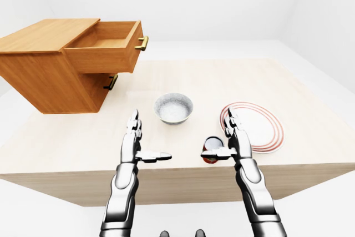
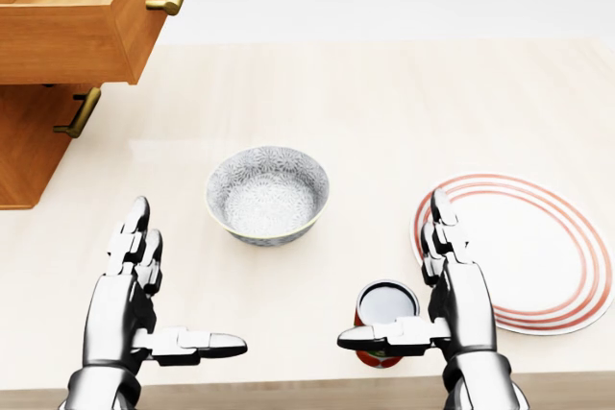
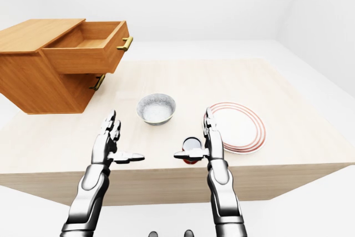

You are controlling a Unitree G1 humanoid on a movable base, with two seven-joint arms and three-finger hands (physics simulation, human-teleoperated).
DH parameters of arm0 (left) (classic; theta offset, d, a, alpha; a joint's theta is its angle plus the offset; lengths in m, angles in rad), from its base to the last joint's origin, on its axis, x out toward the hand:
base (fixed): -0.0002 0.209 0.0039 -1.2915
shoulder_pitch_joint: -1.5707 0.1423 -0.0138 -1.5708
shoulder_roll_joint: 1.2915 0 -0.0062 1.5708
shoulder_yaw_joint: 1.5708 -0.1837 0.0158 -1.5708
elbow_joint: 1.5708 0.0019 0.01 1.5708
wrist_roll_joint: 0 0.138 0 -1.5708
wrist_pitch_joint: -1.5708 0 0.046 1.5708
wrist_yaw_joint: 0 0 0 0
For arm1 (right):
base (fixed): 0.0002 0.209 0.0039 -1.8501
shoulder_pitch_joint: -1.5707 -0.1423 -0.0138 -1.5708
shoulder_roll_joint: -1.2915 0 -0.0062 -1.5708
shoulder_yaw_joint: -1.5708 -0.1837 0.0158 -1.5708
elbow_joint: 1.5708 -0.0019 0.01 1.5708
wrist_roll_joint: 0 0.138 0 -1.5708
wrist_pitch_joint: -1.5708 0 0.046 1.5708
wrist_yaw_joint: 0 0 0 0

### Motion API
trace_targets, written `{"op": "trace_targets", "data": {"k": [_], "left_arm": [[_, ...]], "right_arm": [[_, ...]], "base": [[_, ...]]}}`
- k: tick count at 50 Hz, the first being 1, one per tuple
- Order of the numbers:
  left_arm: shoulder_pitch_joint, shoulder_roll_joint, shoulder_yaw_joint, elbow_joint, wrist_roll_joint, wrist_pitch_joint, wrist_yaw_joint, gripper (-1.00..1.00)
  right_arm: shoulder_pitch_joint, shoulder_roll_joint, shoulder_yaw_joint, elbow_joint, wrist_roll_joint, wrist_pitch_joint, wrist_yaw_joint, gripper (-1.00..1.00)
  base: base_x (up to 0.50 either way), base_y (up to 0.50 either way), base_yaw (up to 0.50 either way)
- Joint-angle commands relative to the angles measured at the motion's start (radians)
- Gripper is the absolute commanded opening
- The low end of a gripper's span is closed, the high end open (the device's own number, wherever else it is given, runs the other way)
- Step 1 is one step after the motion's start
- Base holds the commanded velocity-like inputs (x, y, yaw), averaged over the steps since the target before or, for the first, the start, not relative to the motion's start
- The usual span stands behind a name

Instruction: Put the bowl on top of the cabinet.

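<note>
Bowl [image 2: 267,194] sitting upright on the table [image 2: 384,93], near the middle of the head view, untouched. Left hand [image 2: 135,295] and right hand [image 2: 442,285] hovering over the near edge, on either side of the bowl and below it in that view, both spread open with thumbs pointing inward toward each other, holding nothing. Probably a ready pose, palms facing so either could close in on the rim. Small red can [image 2: 384,319] standing just beside the right thumb, perhaps in the way of a right-hand reach. Striped plate [image 2: 557,256] lying flat at the right. Cabinet [image 1: 39,54] at upper left, top drawer [image 1: 108,43] pulled out, flat top bare and likely reachable only by lifting the bowl up and leftward. Task seemingly not yet begun.
</note>
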Motion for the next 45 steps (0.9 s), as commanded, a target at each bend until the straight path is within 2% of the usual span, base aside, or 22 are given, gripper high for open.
{"op": "trace_targets", "data": {"k": [1,3,10,19,25,31,36,38,41,45], "left_arm": [[0.012,0.008,0.016,0.055,-0.005,-0.058,-0.034,1.00],[0.011,0.008,0.014,0.086,0.001,-0.081,-0.033,1.00],[-0.012,0.010,0.015,0.169,0.012,-0.081,-0.025,1.00],[0.008,0.012,0.017,0.106,0.002,-0.081,-0.032,1.00],[0.009,0.012,0.020,0.082,-0.001,-0.061,-0.032,1.00],[-0.003,0.015,0.029,0.077,-0.004,-0.020,-0.021,1.00],[0.002,0.015,0.030,0.057,-0.007,-0.003,-0.022,1.00],[0.004,0.014,0.030,0.049,-0.008,-0.002,-0.022,1.00],[0.009,0.013,0.032,0.048,-0.011,-0.029,-0.021,1.00],[0.003,0.017,0.038,0.055,-0.016,-0.033,-0.022,1.00]], "right_arm": [[-0.015,-0.006,-0.013,0.018,0.016,0.033,0.010,1.00],[-0.012,-0.006,-0.007,0.011,0.007,0.036,0.006,1.00],[-0.022,-0.006,-0.006,0.036,-0.002,0.029,0.005,1.00],[-0.013,-0.006,-0.004,0.015,-0.008,0.041,-0.001,1.00],[-0.017,-0.006,-0.005,0.020,-0.012,0.041,-0.005,1.00],[-0.019,-0.004,-0.005,0.008,0.001,0.065,0.003,1.00],[-0.026,-0.005,-0.008,0.026,0.004,0.055,0.002,1.00],[-0.026,-0.005,-0.007,0.023,0.005,0.057,0.002,1.00],[-0.022,-0.006,-0.008,0.021,0.009,0.046,0.007,1.00],[-0.023,-0.007,-0.012,0.022,0.014,0.048,0.006,1.00]], "base": [[0.00,0.00,0.00],[0.00,0.00,0.00],[0.00,0.00,0.00],[0.00,0.00,0.00],[0.00,0.00,0.00],[0.00,0.00,0.00],[0.07,0.00,0.00],[0.27,0.00,0.00],[0.38,0.00,0.00],[0.50,0.00,0.00]]}}
